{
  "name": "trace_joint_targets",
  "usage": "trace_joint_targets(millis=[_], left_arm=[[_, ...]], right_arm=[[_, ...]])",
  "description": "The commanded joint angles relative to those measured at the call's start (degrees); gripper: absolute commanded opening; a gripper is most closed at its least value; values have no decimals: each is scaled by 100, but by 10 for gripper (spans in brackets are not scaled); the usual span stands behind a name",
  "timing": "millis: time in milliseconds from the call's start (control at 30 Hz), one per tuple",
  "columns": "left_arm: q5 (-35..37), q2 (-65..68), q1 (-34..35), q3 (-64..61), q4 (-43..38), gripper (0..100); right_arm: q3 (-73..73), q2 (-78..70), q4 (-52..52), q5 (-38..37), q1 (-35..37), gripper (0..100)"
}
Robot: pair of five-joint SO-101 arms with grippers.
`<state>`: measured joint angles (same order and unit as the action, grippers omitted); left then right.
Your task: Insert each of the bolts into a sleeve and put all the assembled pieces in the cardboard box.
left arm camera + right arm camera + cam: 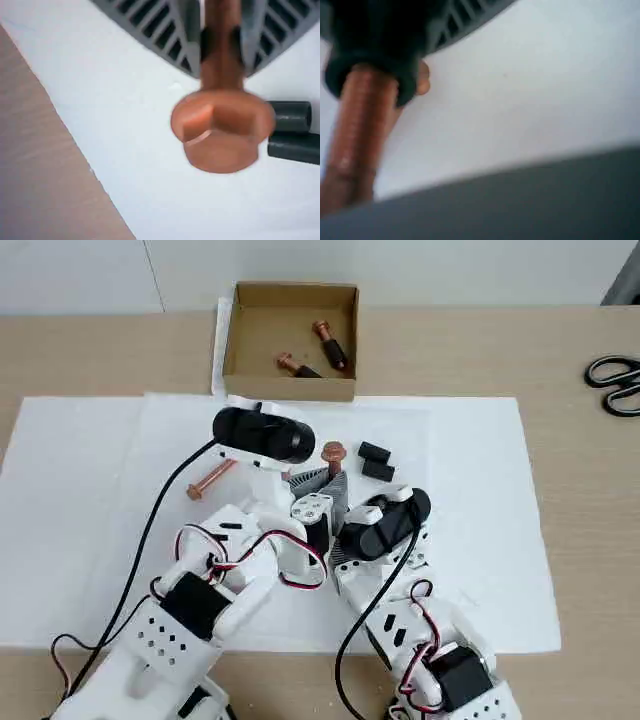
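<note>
My left gripper point(333, 480) point(221, 35) is shut on the shaft of a copper bolt point(333, 452) point(222, 125) at the table's middle. The hex head sticks out past the grey fingertips. In the right wrist view the bolt's threaded shaft point(355, 135) runs into a black sleeve point(370, 55). My right gripper point(340, 535) sits close to the right of the left one, mostly under its camera housing. Two loose black sleeves point(375, 460) point(292, 131) lie just right of the bolt head. Another copper bolt point(210, 480) lies to the left. The cardboard box point(290, 390) holds two assembled pieces point(330, 345).
A white paper sheet point(480, 570) covers the work area. Black scissors point(615, 383) lie on the bare wood at the far right. The box stands at the sheet's back edge, directly behind both grippers.
</note>
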<state>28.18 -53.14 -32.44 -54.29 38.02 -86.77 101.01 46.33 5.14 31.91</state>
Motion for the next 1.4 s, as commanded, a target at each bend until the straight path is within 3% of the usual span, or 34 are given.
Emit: trace_joint_targets(millis=[0,500,1067,1267,1367], left_arm=[[-53,-167,-18,4,-141,6],[-62,-193,-281,4,510,6],[-211,-193,-527,-347,607,9],[-193,-202,-536,-75,923,186],[-193,-202,-527,163,1222,219]], right_arm=[[79,66,-154,62,31,4],[79,84,-154,62,31,4],[79,84,-154,53,31,4],[79,84,-154,53,22,4],[70,84,-154,53,22,4]])
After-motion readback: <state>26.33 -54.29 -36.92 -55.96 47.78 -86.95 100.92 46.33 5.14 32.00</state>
